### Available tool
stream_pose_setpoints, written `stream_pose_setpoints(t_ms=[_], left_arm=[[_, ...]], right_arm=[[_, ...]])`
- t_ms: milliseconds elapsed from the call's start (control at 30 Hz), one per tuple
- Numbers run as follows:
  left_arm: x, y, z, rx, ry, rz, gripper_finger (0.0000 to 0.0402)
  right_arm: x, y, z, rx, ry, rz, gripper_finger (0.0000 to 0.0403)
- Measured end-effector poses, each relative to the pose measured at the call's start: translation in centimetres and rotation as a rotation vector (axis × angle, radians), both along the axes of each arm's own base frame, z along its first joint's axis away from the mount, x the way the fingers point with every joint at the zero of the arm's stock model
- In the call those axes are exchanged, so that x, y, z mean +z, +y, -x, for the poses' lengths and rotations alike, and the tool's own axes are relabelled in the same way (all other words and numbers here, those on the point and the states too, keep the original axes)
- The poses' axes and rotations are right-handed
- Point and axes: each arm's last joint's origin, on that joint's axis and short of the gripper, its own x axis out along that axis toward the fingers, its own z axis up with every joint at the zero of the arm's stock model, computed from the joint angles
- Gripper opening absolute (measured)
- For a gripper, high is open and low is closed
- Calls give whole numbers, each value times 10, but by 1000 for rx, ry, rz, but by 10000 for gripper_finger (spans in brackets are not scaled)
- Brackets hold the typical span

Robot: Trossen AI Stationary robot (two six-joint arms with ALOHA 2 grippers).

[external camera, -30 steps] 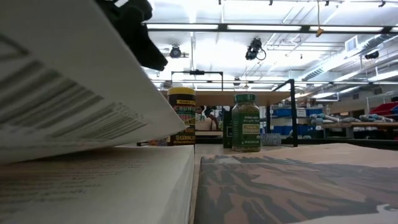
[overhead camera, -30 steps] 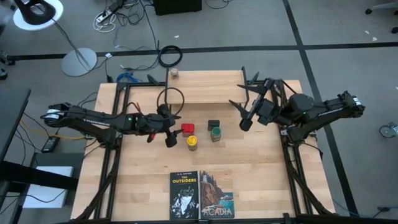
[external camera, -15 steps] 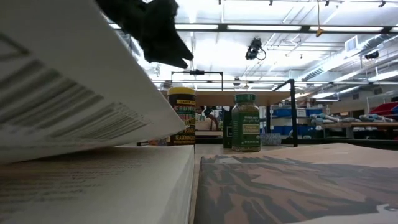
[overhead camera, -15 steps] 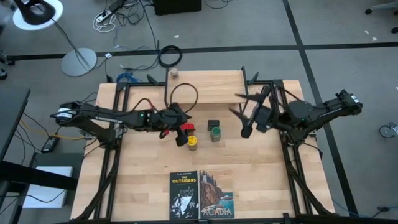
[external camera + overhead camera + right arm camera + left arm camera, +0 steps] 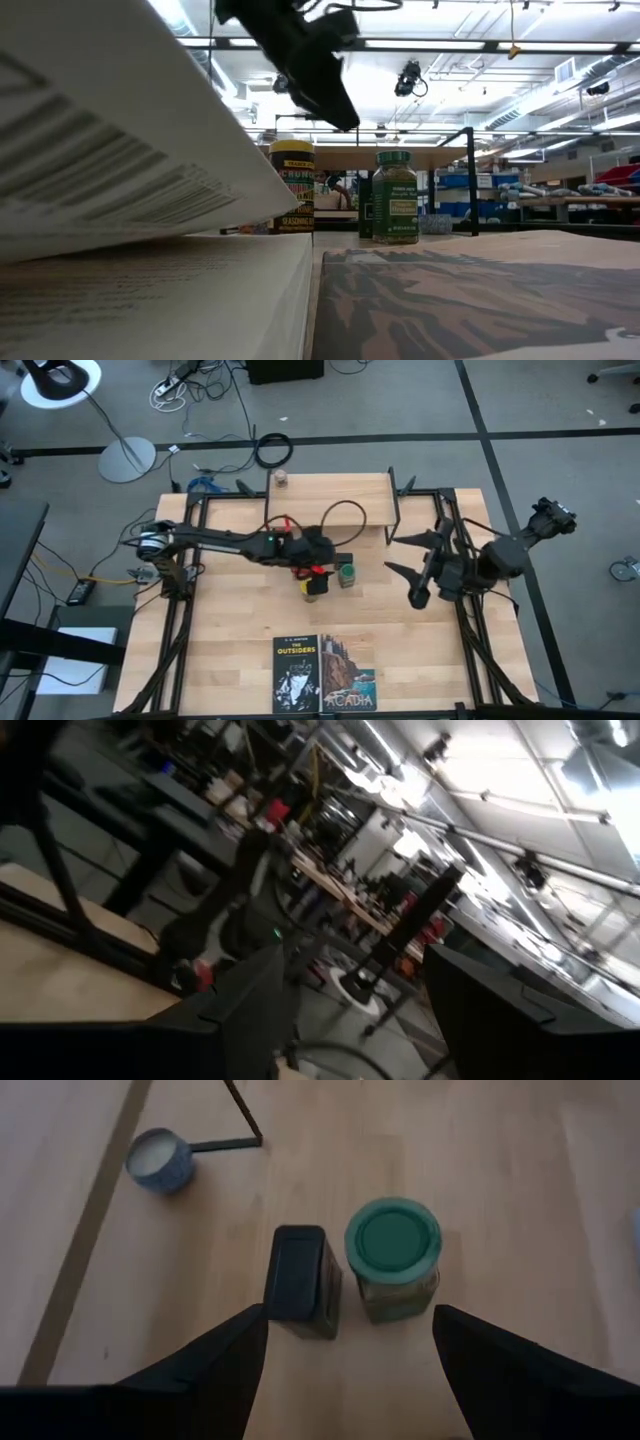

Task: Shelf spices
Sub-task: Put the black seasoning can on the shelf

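The spices stand mid-table in front of the shelf [image 5: 330, 500]: a dark grey tin [image 5: 298, 1275], a green-lidded jar [image 5: 393, 1255] beside it and a yellow-lidded jar [image 5: 311, 587]. My left arm hides most of the red tin. My left gripper [image 5: 322, 560] hovers open above the table, slanting down toward the dark tin and the green-lidded jar [image 5: 347, 574], short of both. In the low view it hangs above the yellow-lidded jar [image 5: 291, 185]. My right gripper [image 5: 410, 572] is open, raised near the table's right side, with nothing between its fingers.
Two paperback books [image 5: 324, 672] lie at the near edge and fill the foreground of the low view. A small pale round pot [image 5: 160, 1160] sits by a black shelf leg [image 5: 245, 1120]. Another small object [image 5: 281, 478] sits at the shelf's far left corner.
My left gripper has swept toward the table's right edge, from left of the red tin to over it, facing the dark tin and green-lidded jar, fingers still apart. My right arm has swung toward the near right, away from the spices. The spices have not moved.
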Motion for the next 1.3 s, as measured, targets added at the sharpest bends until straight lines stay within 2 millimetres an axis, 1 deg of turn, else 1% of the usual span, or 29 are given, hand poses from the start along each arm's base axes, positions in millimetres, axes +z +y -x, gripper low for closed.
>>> stream_pose_setpoints(t_ms=[100, 200, 400, 700, 800, 1067, 1300], left_arm=[[-9, 1, -8, -15, 37, -35, 290], [-17, 5, -11, -15, 78, -42, 289], [-16, 14, -13, -22, 68, -52, 289], [-15, 21, -13, -39, 67, -84, 290], [-16, 21, -13, -59, 66, -66, 290], [-16, 20, -13, -84, 72, -84, 289], [-31, 13, -18, -113, 117, -90, 282]], right_arm=[[0, 6, 4, 16, 4, -1, 238], [2, 10, 8, 0, -4, -12, 238], [3, 12, 10, 2, -22, -55, 238], [0, 25, 12, 70, -30, -135, 238], [0, 29, 12, 87, -38, -163, 238], [-4, 37, 9, 132, -41, -225, 238], [-7, 45, 5, 126, -49, -240, 238]])
